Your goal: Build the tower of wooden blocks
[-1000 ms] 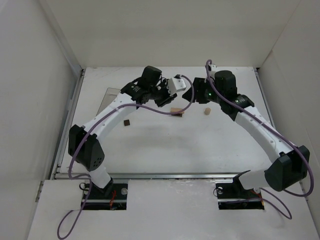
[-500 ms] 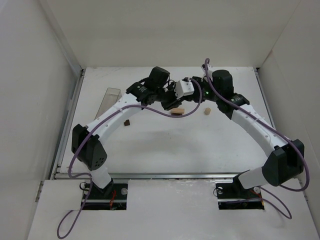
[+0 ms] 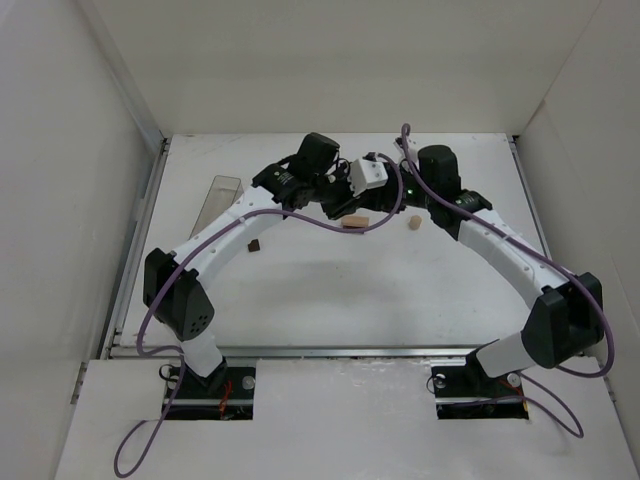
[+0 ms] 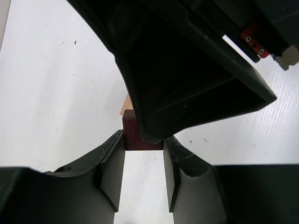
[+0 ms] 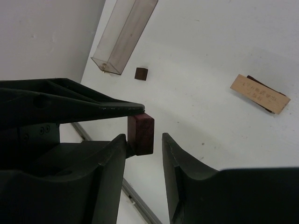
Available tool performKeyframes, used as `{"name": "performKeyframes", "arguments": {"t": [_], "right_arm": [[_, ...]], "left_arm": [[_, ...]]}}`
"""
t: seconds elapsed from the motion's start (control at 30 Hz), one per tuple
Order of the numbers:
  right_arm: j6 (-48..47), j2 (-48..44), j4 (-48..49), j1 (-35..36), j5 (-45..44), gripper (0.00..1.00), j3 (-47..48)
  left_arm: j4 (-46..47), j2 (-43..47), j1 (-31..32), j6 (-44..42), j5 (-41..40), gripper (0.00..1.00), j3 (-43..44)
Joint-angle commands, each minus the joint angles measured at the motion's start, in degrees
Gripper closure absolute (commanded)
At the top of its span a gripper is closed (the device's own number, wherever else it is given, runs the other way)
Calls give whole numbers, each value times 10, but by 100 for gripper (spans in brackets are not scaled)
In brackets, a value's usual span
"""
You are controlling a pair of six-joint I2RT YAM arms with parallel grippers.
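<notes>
My left gripper (image 4: 144, 140) is shut on a dark brown cube (image 4: 139, 133) and holds it in the air. My right gripper (image 5: 144, 138) is open, with its fingers on either side of that same cube (image 5: 142, 131); there is a gap on one side. In the top view both grippers (image 3: 362, 200) (image 3: 388, 197) meet just above the tan slab (image 3: 354, 221). The slab (image 5: 259, 93) rests tilted on something dark. A second dark cube (image 3: 254, 245) lies to the left. The pale cylinder (image 3: 412, 223) stands to the right.
A clear plastic box (image 3: 222, 190) lies at the left of the table (image 3: 330, 290), also in the right wrist view (image 5: 126, 35). White walls enclose the table on three sides. A metal rail (image 3: 300, 351) runs along the near edge.
My left gripper has swung right with the cube and my right gripper has moved left. They now meet above the slab, with the right fingers around the cube.
</notes>
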State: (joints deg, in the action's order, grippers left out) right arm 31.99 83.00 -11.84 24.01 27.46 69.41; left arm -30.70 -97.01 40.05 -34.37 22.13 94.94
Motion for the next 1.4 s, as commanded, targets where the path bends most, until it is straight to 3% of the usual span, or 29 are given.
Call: {"name": "performKeyframes", "arguments": {"t": [0.0, 0.13, 0.27, 0.37, 1.03, 1.07, 1.17, 1.2, 1.37], "right_arm": [[-3, 0, 38, 11, 29, 58, 2], [-3, 5, 38, 11, 36, 68, 2], [-9, 17, 44, 17, 55, 89, 13], [-14, 17, 44, 24, 55, 100, 13], [-14, 16, 38, 24, 35, 100, 18], [-14, 16, 30, 24, 30, 100, 23], [-14, 16, -2, 24, -10, 100, 31], [-14, 16, -14, 24, -25, 100, 46], [-14, 45, -98, 24, -137, 100, 86]], "left_arm": [[13, 4, 0, 5, -4, 100, 22], [13, 4, 0, 11, -4, 100, 17], [19, 4, 0, 11, -4, 100, 17], [19, 4, 0, 16, -4, 100, 17], [29, -1, 6, 26, -15, 100, 11], [29, -1, 6, 26, -15, 90, 11], [29, -1, 6, 32, -30, 43, 5], [29, -1, 6, 38, -30, 1, 5], [22, -1, 6, 58, -67, 0, 0]]}}
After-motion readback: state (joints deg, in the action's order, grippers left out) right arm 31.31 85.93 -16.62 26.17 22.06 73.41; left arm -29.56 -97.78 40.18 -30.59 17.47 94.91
